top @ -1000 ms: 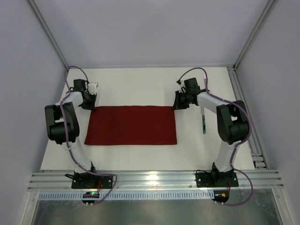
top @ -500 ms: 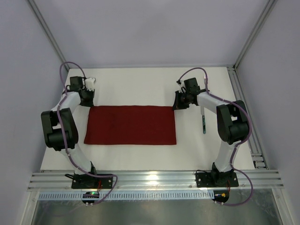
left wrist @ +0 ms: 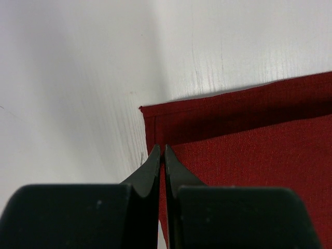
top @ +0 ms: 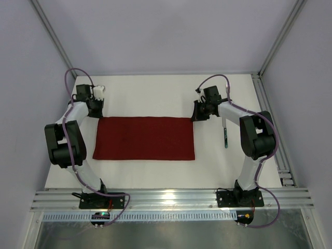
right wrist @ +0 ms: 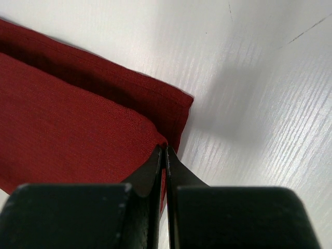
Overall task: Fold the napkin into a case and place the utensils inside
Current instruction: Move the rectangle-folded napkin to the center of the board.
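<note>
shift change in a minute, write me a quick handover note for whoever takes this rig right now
Left gripper: shut, seemingly pinching the napkin's top layer at its far left corner.
Right gripper: shut, seemingly pinching the top layer at the far right corner.
Napkin: a flat two-layer rectangle, mid-table.
One teal-handled utensil lies right of it, by the right arm; a second is not visible.
To do: release, fold into the case, insert utensils.

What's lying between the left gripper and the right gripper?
Only the napkin, folded flat, stretching from the left gripper to the right gripper; the top view shows it.
</note>
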You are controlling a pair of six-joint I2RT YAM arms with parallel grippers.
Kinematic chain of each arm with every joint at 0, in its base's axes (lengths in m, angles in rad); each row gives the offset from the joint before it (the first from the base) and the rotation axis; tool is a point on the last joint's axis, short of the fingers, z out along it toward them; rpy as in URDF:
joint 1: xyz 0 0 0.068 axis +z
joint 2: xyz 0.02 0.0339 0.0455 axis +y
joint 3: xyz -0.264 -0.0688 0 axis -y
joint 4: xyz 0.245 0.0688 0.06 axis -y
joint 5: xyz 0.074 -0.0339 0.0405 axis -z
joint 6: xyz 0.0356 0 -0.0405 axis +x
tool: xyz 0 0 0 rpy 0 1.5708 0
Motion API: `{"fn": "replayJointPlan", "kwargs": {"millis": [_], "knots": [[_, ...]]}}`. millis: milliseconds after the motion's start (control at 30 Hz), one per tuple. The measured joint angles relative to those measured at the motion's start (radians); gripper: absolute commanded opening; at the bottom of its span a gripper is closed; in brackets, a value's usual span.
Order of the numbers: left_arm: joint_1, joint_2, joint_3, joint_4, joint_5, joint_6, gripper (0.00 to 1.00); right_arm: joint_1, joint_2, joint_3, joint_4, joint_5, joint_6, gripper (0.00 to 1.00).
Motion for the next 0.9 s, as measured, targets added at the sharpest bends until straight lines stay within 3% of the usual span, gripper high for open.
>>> {"fn": "replayJointPlan", "kwargs": {"millis": [900], "knots": [[0.000, -0.027, 0.056, 0.008, 0.007, -0.034, 0.00, -0.011, 0.000, 0.073, 0.015, 0.013, 0.054, 0.04]]}}
